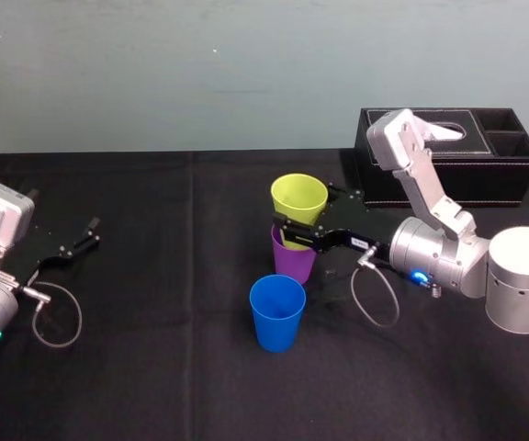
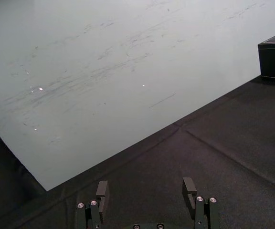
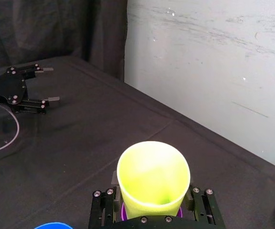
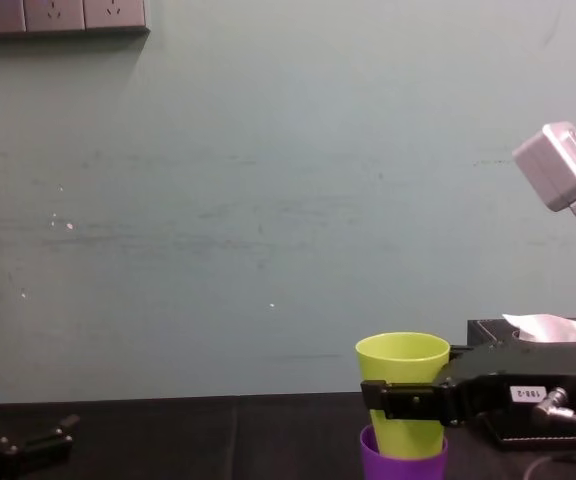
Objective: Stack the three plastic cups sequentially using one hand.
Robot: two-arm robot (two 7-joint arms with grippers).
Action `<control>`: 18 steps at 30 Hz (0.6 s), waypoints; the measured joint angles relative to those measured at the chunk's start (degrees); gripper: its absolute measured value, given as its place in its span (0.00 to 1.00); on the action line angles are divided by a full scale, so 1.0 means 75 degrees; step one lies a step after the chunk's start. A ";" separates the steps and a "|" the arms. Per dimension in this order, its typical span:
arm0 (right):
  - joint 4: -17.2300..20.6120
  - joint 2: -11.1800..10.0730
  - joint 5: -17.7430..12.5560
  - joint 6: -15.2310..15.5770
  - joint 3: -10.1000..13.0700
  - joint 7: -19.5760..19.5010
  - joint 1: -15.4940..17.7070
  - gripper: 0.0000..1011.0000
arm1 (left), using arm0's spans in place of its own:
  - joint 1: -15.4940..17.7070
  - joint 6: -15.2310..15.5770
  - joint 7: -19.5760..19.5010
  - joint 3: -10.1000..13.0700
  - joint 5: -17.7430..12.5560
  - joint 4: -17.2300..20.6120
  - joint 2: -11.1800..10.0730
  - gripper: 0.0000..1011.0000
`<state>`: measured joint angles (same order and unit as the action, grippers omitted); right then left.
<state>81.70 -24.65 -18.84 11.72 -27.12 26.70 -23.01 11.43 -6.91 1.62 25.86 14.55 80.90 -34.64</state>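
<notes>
The yellow-green cup [image 1: 298,197] stood mouth up near the middle of the worktop [image 1: 154,367]. Its base was sunk into the mouth of the purple cup [image 1: 294,262], and its long axis ran vertical, in line with the cup beneath. Most of its wall showed above the purple rim, so it looked only partly seated. The right claw [image 1: 303,220] reached in from 3 o'clock and was closed around the yellow-green cup at mid-height, one finger on each side.

The blue cup [image 1: 277,312] stood alone, also upright and mouth up. It sat near the pair at about 6 to 7 o'clock and did not touch them.

By this showing, the first stacking was nearly done. What remained was pressing or dropping the yellow-green cup home, letting go, and then joining the blue cup to the pair.

A black tissue box [image 1: 448,156] sat at 2 o'clock, well apart. The left claw [image 1: 92,232] lay parked far out at 9 o'clock, its fingers spread wide and holding nothing.
</notes>
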 joint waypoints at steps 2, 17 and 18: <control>-0.0060 0.0027 0.0029 -0.0029 -0.0017 0.0003 -0.0007 0.73 | 0.0000 0.0000 0.0000 0.0000 0.0000 0.0000 0.0000 1.00; -0.0382 0.0144 0.0085 -0.0163 -0.0065 0.0109 -0.0052 0.73 | 0.0000 0.0000 0.0000 0.0000 0.0000 0.0000 0.0000 1.00; -0.0377 0.0141 0.0085 -0.0162 -0.0065 0.0108 -0.0051 0.73 | 0.0000 0.0000 0.0000 0.0000 0.0000 0.0000 0.0000 1.00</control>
<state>78.87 -23.59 -18.21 10.50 -27.60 27.51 -23.40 11.43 -6.91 1.62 25.86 14.55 80.90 -34.64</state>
